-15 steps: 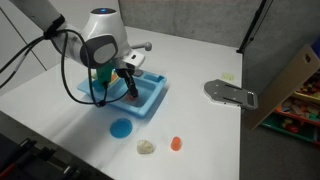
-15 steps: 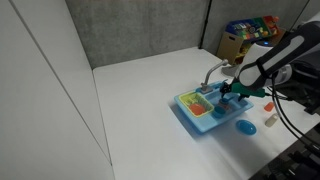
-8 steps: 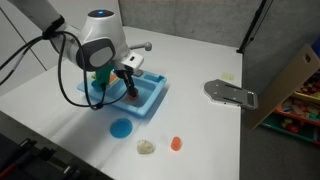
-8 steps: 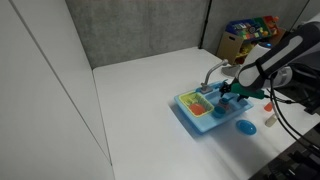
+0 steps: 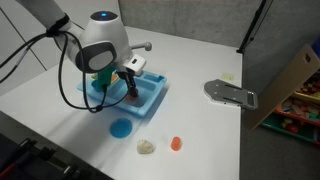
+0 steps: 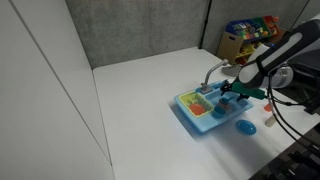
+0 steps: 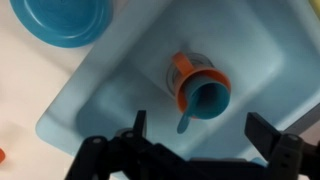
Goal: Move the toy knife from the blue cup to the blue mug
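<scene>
In the wrist view the blue cup [image 7: 205, 95] stands inside an orange cup in the blue toy sink [image 7: 100, 90]. A blue toy knife [image 7: 185, 118] sticks out over the cup's rim. My gripper [image 7: 200, 124] is open just above the cup, with one finger on either side of it and touching nothing. In both exterior views the gripper [image 5: 128, 85] [image 6: 228, 92] hangs over the sink [image 5: 150, 98] [image 6: 195, 115]. Which vessel is the plain blue mug cannot be made out in any view.
A flat blue disc [image 5: 121, 127] [image 7: 60, 20] lies on the white table in front of the sink. A beige toy [image 5: 147, 147] and an orange toy [image 5: 176, 143] lie nearby. A flat grey metal plate [image 5: 230, 93] lies apart. Toy boxes [image 6: 250, 30] stand at the table's edge.
The gripper has shifted only very slightly over the sink. It stays open, and the cup and knife have not moved.
</scene>
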### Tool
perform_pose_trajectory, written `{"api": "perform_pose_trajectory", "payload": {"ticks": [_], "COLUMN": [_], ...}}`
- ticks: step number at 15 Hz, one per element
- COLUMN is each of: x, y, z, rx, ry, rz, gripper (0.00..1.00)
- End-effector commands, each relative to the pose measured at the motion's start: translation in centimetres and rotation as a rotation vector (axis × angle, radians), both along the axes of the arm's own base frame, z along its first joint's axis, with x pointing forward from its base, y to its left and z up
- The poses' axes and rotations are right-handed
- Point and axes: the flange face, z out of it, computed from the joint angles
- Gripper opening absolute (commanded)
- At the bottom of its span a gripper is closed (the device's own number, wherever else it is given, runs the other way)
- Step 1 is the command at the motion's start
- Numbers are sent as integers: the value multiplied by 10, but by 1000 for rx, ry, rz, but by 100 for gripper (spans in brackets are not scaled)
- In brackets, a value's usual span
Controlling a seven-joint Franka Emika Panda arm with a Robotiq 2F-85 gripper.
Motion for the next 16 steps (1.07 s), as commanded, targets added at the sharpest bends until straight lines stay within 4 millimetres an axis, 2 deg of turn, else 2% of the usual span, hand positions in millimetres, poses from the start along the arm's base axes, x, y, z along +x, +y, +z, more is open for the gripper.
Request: {"api": "perform_pose_trajectory", "payload": {"ticks": [1, 5, 7, 10, 13, 14, 15, 16], "x": [-3, -3, -3, -4, -4, -5, -5, -5], "y": [-3, -2, -2, -2, -4, -4, -5, -5], "z": [6, 8, 9, 8, 7, 8, 8, 8], "rx": [26, 41, 47, 52, 57, 58, 60, 61], "ry": [-33, -53, -58, -58, -57, -58, -58, -58], "rz": [-3, -4, -5, -5, -8, -9, -11, -12], "gripper": [100, 100, 79, 64, 57, 47, 33, 31]}}
